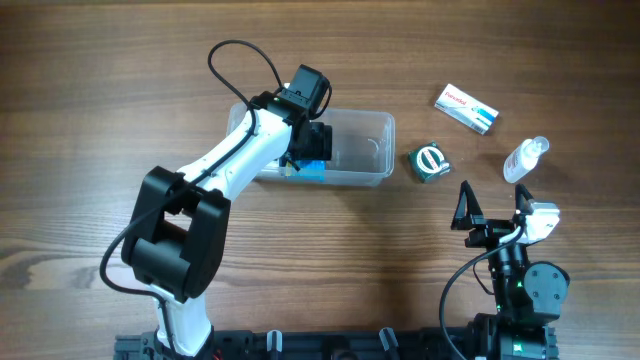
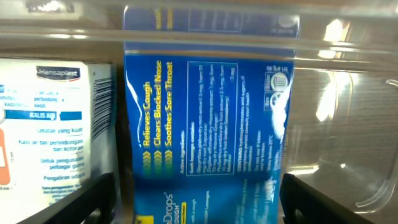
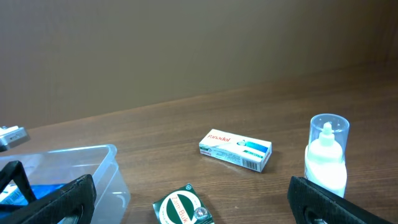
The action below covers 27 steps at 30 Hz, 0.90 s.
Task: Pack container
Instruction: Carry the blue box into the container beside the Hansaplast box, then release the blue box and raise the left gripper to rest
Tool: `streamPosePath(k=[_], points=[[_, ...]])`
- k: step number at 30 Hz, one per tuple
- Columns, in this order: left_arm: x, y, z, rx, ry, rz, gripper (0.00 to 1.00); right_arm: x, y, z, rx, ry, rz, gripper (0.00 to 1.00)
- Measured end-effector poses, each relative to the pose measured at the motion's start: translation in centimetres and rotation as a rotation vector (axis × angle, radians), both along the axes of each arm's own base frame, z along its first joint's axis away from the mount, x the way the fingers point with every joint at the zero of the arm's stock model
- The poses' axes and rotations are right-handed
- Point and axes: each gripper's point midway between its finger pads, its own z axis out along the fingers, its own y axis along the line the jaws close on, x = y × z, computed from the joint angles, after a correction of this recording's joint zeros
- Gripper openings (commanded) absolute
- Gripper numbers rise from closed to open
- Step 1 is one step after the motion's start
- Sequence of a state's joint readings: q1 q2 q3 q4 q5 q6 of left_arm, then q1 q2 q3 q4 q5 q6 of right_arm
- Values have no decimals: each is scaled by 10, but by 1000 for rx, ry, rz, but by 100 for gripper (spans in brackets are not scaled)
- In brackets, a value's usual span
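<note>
The clear plastic container (image 1: 372, 150) lies at the table's centre. My left gripper (image 1: 316, 148) is down inside its left part. In the left wrist view the fingers (image 2: 199, 190) stand either side of a blue cough-drops box (image 2: 208, 137) with a small gap at each side, open. The box lies against the container's wall (image 2: 348, 93), next to a white Hansaplast box (image 2: 53, 130). My right gripper (image 1: 494, 208) is open and empty, near the front right, apart from everything. The container's end shows in the right wrist view (image 3: 93, 163).
Right of the container lie a green Zam-Buk box (image 1: 430, 162) (image 3: 182, 206), a white and blue box (image 1: 467, 108) (image 3: 236, 150) and a small clear-capped white bottle (image 1: 525, 158) (image 3: 326, 155). The table is bare wood elsewhere.
</note>
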<state>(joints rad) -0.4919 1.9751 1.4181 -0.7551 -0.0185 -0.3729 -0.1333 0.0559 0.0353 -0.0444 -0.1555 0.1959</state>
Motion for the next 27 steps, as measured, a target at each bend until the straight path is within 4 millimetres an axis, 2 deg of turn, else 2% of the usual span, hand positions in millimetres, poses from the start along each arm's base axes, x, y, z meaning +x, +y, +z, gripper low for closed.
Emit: streamPosePath(k=[4,6,7,8,9,10,12,15,18,27], points=[[0,0,0,0,0,0,78,0,0,0,0,0,0,100],[0,0,0,0,0,0,70,0,0,0,0,0,0,100],[0,0,0,0,0,0,58,0,0,0,0,0,0,100],[0,0,1,-1,-1,1,38,0,0,0,0,0,0,100],[0,0,2,-3,-3,0,21,0,0,0,0,0,0,100],[0,0,4,-6,-6,5,13,0,0,0,0,0,0,100],[1,-2,11,-21,-18,2,4,0,0,0,0,0,0,100],[0,-7,22,-51,-34,-7,4,0,0,0,0,0,0,100],[-2,-12,25,-62,-35,-20,4,0,0,0,0,0,0,100],[-16,-61,30,-102,-84,-117,4,0,0,0,0,0,0,100]])
